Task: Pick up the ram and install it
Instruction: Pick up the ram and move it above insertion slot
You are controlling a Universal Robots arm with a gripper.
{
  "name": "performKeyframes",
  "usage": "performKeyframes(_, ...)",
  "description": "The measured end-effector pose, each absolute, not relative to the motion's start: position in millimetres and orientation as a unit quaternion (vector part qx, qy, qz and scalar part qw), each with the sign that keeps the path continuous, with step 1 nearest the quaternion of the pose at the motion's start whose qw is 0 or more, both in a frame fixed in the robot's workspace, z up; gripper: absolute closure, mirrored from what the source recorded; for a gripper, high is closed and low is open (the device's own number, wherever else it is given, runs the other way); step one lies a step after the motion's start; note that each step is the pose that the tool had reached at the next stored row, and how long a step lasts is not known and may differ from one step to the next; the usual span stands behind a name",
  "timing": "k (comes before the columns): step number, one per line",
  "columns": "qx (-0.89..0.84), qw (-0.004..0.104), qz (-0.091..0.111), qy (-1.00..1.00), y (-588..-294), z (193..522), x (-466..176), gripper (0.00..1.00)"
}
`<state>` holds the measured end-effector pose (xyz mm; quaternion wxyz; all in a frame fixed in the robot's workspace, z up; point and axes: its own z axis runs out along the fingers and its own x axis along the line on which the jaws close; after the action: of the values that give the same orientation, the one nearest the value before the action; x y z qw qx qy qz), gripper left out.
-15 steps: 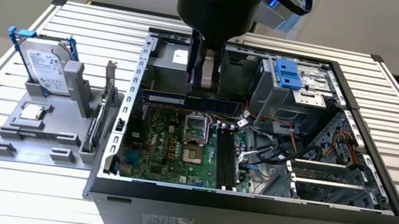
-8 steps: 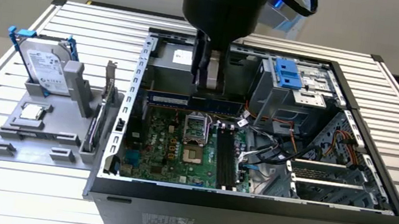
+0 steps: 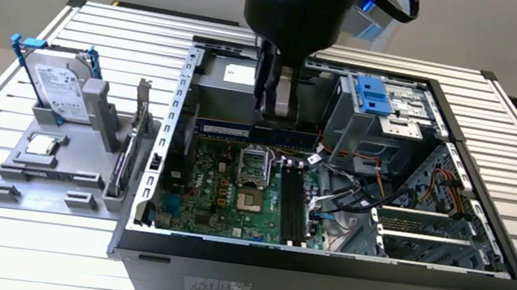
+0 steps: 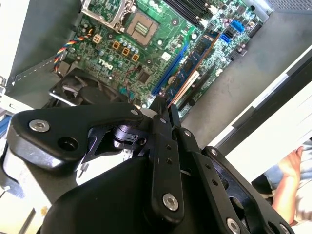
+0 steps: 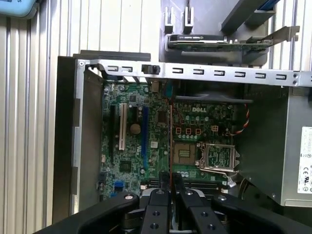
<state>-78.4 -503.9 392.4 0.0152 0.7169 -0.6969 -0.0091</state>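
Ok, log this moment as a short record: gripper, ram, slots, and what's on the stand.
gripper: shut on the ram, inside the open case
ram: blue stick, held on edge above the motherboard, not in a slot
slots: black, nothing seated in them
stand: outside the case at the exterior view's left, holding a hard drive and a dark card

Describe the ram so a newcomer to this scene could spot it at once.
Find the open computer case on the slatted table. Over its green motherboard, the gripper clamps the ram: a long, narrow blue stick, unlike the black slots on the board.
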Motion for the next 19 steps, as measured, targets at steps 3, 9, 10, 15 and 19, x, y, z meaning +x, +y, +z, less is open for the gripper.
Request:
performKeyframes(3,0.717,0.015,-0.009,-0.697,-503.9,392.4,-76.0,1.00)
performKeyframes(9,0.717,0.016,-0.009,-0.697,-503.9,392.4,-71.0,1.00)
performKeyframes(10,0.717,0.016,-0.009,-0.697,-503.9,392.3,-70.1,1.00)
performKeyframes(15,0.717,0.016,-0.008,-0.697,-503.9,392.3,-65.6,1.00)
performKeyframes(19,0.717,0.016,-0.008,-0.697,-503.9,392.2,-62.1,1.00)
